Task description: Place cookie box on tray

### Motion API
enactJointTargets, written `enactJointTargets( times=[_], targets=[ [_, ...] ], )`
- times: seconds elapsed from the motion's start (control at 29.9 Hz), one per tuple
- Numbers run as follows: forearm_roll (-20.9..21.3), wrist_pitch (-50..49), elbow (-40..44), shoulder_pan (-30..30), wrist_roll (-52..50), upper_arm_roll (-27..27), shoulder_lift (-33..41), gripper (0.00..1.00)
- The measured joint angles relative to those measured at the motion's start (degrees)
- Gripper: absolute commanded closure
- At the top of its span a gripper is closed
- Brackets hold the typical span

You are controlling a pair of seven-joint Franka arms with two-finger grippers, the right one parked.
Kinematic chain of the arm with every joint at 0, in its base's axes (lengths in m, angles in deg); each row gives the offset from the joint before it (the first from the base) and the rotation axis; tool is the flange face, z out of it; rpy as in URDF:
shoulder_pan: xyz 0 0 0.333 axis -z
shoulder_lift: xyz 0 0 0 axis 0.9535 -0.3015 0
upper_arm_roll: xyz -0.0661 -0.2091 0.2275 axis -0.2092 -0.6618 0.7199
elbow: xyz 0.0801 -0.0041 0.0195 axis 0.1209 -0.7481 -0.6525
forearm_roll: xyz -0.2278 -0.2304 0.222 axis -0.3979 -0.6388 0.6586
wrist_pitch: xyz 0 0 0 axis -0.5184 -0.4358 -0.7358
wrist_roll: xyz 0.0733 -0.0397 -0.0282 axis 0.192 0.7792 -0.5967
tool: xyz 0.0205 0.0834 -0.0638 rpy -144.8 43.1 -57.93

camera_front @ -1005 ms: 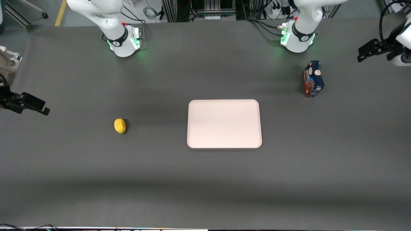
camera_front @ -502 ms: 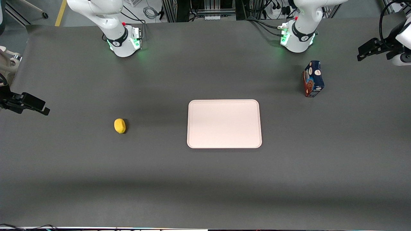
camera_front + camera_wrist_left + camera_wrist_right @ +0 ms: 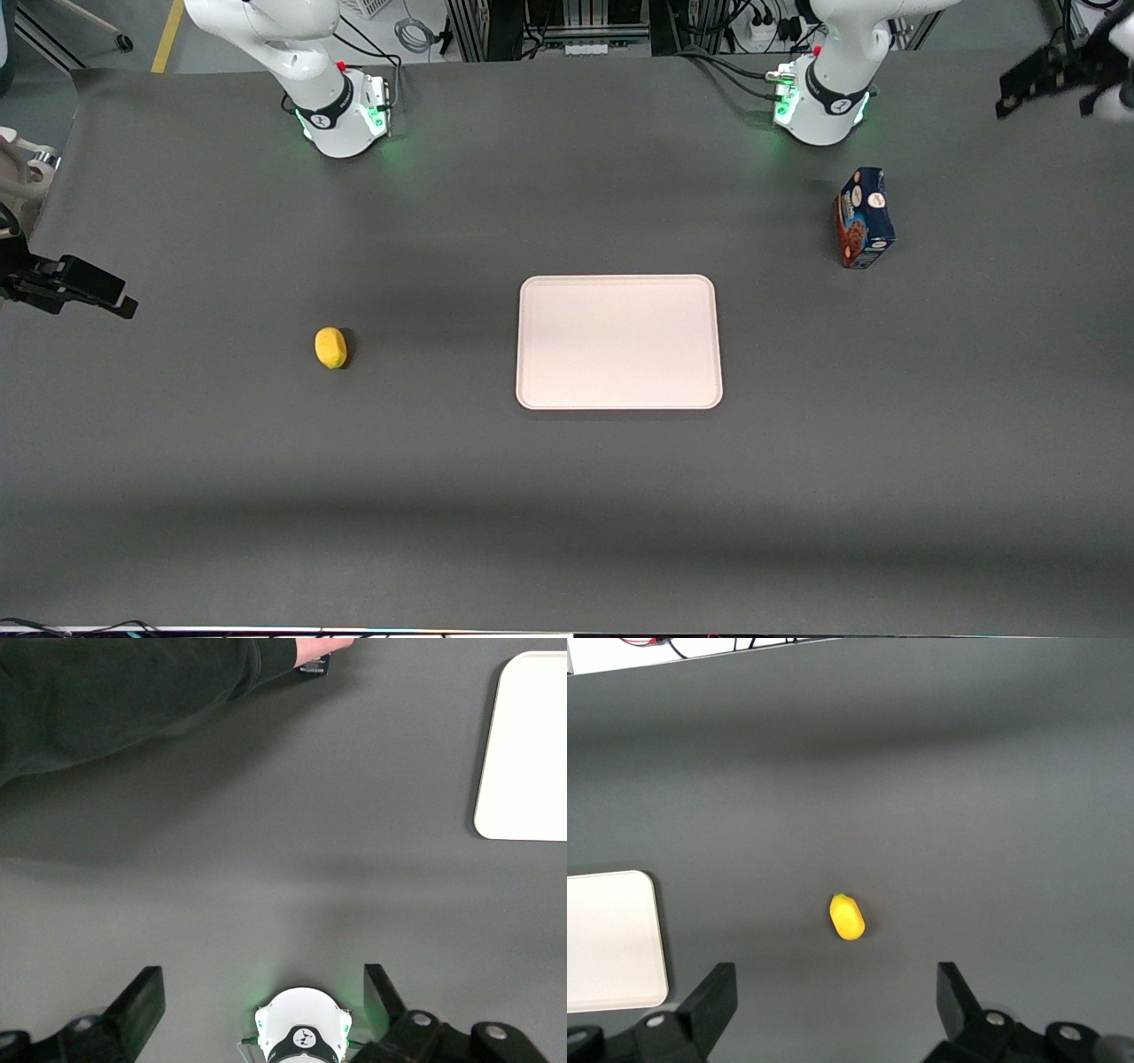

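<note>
Risk first: the cookie box [image 3: 863, 218] stands upright and narrow on the table [image 3: 567, 496], close in front of the working arm's base [image 3: 821, 105], so in my judgement a sideways bump on approach likely topples it, and a grip set too high or off-centre could let it tilt or slip on the lift. The gripper [image 3: 1059, 75] hangs high at the working arm's end of the table, well apart from the box, with its fingers [image 3: 142, 1005] spread wide and nothing between them, so the whole reach is still to do and it is a tight, close-in one. The tray [image 3: 618, 342] is big and bare, nearer the front camera than the box and toward the table's middle, so missing it seems unlikely; a drop from too high might make the box tip over on landing. In the left wrist view a dark sleeve with a hand [image 3: 321, 649] shows over the table, a possible collision if it comes closer. Counts: one cookie box, one tray, one yellow lemon-like object [image 3: 330, 347] toward the parked arm's end, one working gripper.
</note>
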Motion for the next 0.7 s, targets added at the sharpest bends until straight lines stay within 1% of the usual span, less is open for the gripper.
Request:
enactJointTargets(
  times=[0.13,0.33,0.5,0.7],
  targets=[
    [0.0,7.5,-9.5,0.0,0.9,0.5,3.1,0.0],
    [0.1,22.9,-22.9,-0.1,2.5,2.1,3.8,0.0],
    [0.1,35.2,-32.1,-0.1,2.8,2.2,2.2,0.0],
    [0.1,45.9,-37.8,0.0,2.9,2.1,-2.5,0.0]
  ],
)
